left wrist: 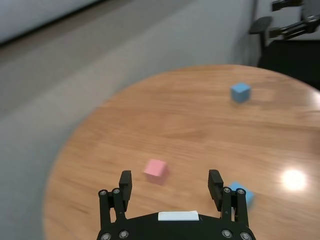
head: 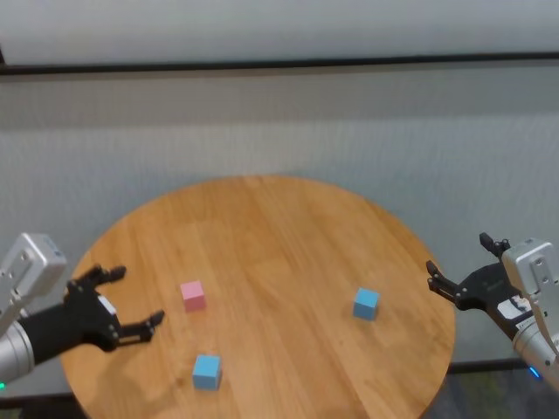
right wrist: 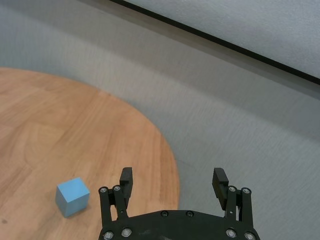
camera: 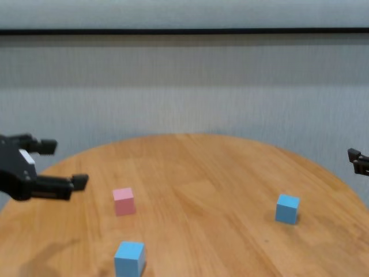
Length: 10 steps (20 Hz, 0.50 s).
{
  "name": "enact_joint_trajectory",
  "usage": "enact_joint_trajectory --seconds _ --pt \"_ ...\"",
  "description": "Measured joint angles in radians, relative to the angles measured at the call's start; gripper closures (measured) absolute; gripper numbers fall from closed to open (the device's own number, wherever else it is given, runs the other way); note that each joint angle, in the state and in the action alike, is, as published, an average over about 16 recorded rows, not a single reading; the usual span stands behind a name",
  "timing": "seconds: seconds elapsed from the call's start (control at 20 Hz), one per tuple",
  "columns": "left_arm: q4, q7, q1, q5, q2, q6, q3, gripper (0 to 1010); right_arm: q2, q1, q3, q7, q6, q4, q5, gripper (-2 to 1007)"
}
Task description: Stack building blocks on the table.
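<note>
Three cubes sit apart on the counter (head: 262, 227), none yet stacked, so we judge the step in hand to be the first pick.

Starting at our left, the left tool (head: 135, 305) hangs released over the counter's left rim, jaws spread wide and nothing between them. Just to its right lies the pink block (head: 193, 295), and nearer our body the near blue block (head: 207, 371). In the left wrist view the pink block (left wrist: 156, 170) lies ahead of the spread fingers, slightly toward one side, with the near blue block (left wrist: 240, 192) off by the other finger. To take the pink one cleanly, we would centre the jaws over it, square them to two opposite faces and come straight down, so a fingertip does not nudge the cube aside. The two blocks are near each other, so we would keep the outer finger clear of the blue one.

Across the bare middle of the wood there is ample room to carry and to build a stack.

Further right stands the far blue block (head: 366, 303), not far from the right rim; a careless push could send it over. The right tool (head: 456, 269) hovers past that rim, off the wood, released and empty.
</note>
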Motion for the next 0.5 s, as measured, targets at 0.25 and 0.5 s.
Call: enact_joint_trajectory --seconds 0.25,0.5 --pt "-0.002 -0.058 0.004 -0.013 -0.007 0.017 0.015 10 0.000 0.000 0.000 0.000 0.000 0.000 0.000 1" --pt "0.010 -0.093 -0.008 0.002 -0.025 0.025 0.039 10 0.000 0.000 0.000 0.000 0.000 0.000 0.000 1"
